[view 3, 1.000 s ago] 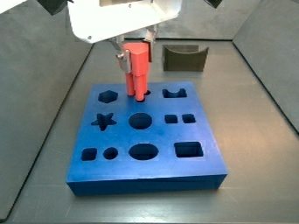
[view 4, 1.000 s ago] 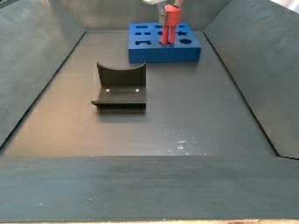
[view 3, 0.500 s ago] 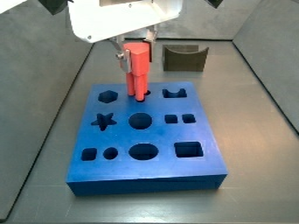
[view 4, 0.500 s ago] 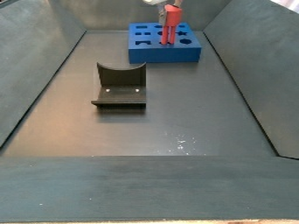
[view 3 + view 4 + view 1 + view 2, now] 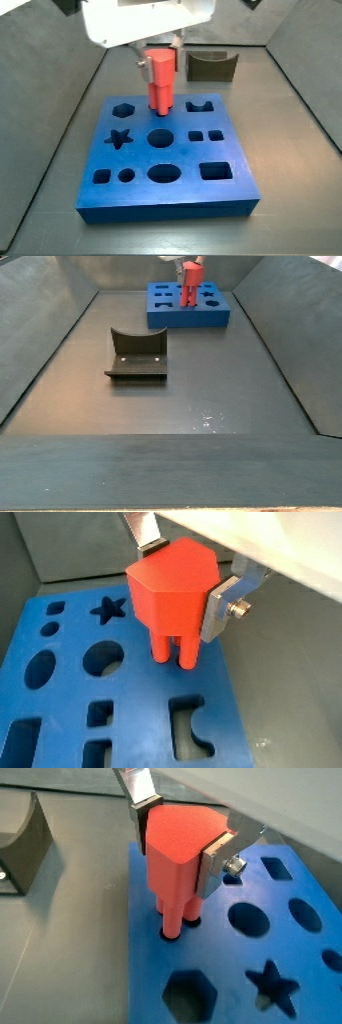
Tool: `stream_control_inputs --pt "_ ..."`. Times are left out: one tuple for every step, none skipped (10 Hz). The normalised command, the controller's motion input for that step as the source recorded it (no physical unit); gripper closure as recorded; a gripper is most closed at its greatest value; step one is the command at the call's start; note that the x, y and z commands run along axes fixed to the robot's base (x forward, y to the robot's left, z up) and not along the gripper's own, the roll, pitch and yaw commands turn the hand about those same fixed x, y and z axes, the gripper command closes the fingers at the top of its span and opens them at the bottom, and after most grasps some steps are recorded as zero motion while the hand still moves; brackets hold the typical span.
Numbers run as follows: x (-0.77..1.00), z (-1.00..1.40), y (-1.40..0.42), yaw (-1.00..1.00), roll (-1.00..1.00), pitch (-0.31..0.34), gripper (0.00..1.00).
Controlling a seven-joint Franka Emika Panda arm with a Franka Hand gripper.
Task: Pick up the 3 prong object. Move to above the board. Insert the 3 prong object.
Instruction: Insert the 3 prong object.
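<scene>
Item: the 3 prong object (image 5: pixel 171 597), red-orange, upright. Held by the claw (image 5: pixel 187 574), whose silver fingers (image 5: pixel 225 602) press against its opposite faces, pinching it. In both wrist views the prongs reach down to just over the small holes of the board (image 5: pixel 127 727), with prong length still visible above the blue surface.

Change noted: in a side view the peg (image 5: pixel 160 82) sits a little further right over the board (image 5: pixel 167 160) than half a second ago; the prong tips, already at the holes, appear no lower. The other side view shows the peg (image 5: pixel 191 283) over the board (image 5: pixel 187 308) at the far end of the bench (image 5: pixel 201 406), little altered.

Meaning for task: pick-up and carry appear complete; insertion looks not yet begun. Judged remaining: further straight descent until the body seats, then release.

Also present: dark olive-brown U-shaped block (image 5: pixel 136 354), well apart from the board, untouched.

Risk, judged: tilt could bind the thin prongs.
</scene>
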Motion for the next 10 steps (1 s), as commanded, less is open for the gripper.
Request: stream_control_inputs --pt "-0.18 -0.27 0.0 -0.2 0.07 0.026 1.0" --pt "0.0 0.0 0.0 -0.05 0.0 0.0 1.0" --pt "0.0 -0.02 0.0 0.0 0.0 0.0 1.0" --pt "0.0 -0.22 0.0 0.0 0.04 0.0 1.0" --pt "-0.05 -0.59 -0.06 0.0 0.19 -0.151 1.0" --pt "0.0 -0.91 -0.09 0.0 0.27 -0.263 1.0" --pt "0.04 -0.89 -0.06 0.0 0.25 -0.22 1.0" --pt "0.0 0.0 0.0 0.0 0.03 0.0 1.0" --pt "0.0 0.0 0.0 0.0 0.0 0.0 0.0" --pt "0.0 0.0 0.0 0.0 0.0 0.0 0.0"
